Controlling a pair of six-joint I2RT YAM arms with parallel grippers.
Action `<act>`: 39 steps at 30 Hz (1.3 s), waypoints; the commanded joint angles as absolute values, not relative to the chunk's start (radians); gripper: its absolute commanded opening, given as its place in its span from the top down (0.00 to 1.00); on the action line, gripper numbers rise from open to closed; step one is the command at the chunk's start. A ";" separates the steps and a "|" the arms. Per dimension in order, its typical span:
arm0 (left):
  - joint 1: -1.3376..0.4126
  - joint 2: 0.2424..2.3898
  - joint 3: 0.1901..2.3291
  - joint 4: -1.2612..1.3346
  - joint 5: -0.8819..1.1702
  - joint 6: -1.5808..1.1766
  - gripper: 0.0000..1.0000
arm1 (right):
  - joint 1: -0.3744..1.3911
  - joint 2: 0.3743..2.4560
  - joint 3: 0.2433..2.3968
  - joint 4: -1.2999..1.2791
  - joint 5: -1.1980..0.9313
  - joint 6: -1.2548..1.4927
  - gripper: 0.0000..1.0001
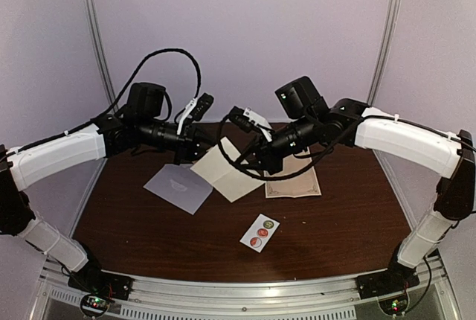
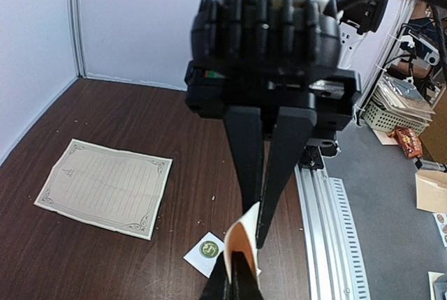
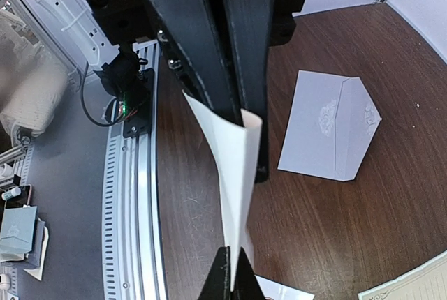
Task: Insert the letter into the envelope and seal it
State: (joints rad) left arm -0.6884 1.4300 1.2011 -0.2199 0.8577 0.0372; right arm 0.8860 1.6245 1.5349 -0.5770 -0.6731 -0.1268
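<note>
The pale grey envelope (image 1: pixel 178 187) lies flat on the brown table, left of centre; in the right wrist view (image 3: pixel 325 129) its triangular flap points right. A lined letter sheet with an ornate border (image 1: pixel 294 184) lies flat to the right, also in the left wrist view (image 2: pixel 105 185). A plain cream paper sheet (image 1: pixel 227 169) hangs above the table between both grippers. My left gripper (image 1: pixel 195 152) (image 2: pixel 234 272) is shut on its left edge. My right gripper (image 1: pixel 260 162) (image 3: pixel 232 279) is shut on its right edge. The sheet bows between them (image 3: pixel 234 167).
A small white strip of round stickers (image 1: pixel 259 232) lies near the front centre, under the held sheet in the left wrist view (image 2: pixel 207 250). The aluminium rail (image 1: pixel 245 290) runs along the near edge. Walls close the back and sides.
</note>
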 commanded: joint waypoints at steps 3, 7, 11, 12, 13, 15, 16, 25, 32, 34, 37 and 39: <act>-0.691 1.400 1.220 -0.217 0.805 0.060 0.87 | 0.893 1.598 1.550 -0.549 -0.630 -0.114 1.00; -0.648 1.317 1.188 -0.172 0.696 0.043 0.44 | 0.890 1.567 1.519 -0.520 -0.531 -0.094 1.00; -0.578 1.234 1.120 -0.050 0.723 -0.028 0.20 | 0.889 1.564 1.512 -0.529 -0.524 -0.089 1.00; -0.567 1.230 1.115 -0.038 0.741 -0.038 0.18 | 0.890 1.568 1.515 -0.534 -0.532 -0.088 1.00; -0.563 1.236 1.117 -0.039 0.757 -0.041 0.17 | 0.891 1.572 1.519 -0.540 -0.541 -0.089 1.00; -0.563 1.262 1.127 -0.047 0.803 -0.050 0.15 | 0.891 1.587 1.530 -0.553 -0.558 -0.089 1.00; -0.564 1.280 1.132 -0.049 0.833 -0.057 0.14 | 0.894 1.593 1.539 -0.561 -0.560 -0.088 1.00; -0.618 1.392 1.148 -0.050 0.948 -0.097 0.10 | 0.926 1.647 1.600 -0.627 -0.577 -0.113 1.00; -0.631 1.426 1.157 -0.063 1.002 -0.088 0.45 | 0.930 1.664 1.616 -0.646 -0.565 -0.125 1.00; -0.632 1.432 1.158 -0.064 1.014 -0.087 0.61 | 0.928 1.663 1.616 -0.646 -0.558 -0.126 1.00; -0.632 1.437 1.163 -0.070 1.033 -0.086 0.83 | 0.929 1.657 1.610 -0.636 -0.545 -0.128 1.00; -0.632 1.437 1.169 -0.080 1.033 -0.079 0.91 | 0.928 1.648 1.601 -0.617 -0.537 -0.123 1.00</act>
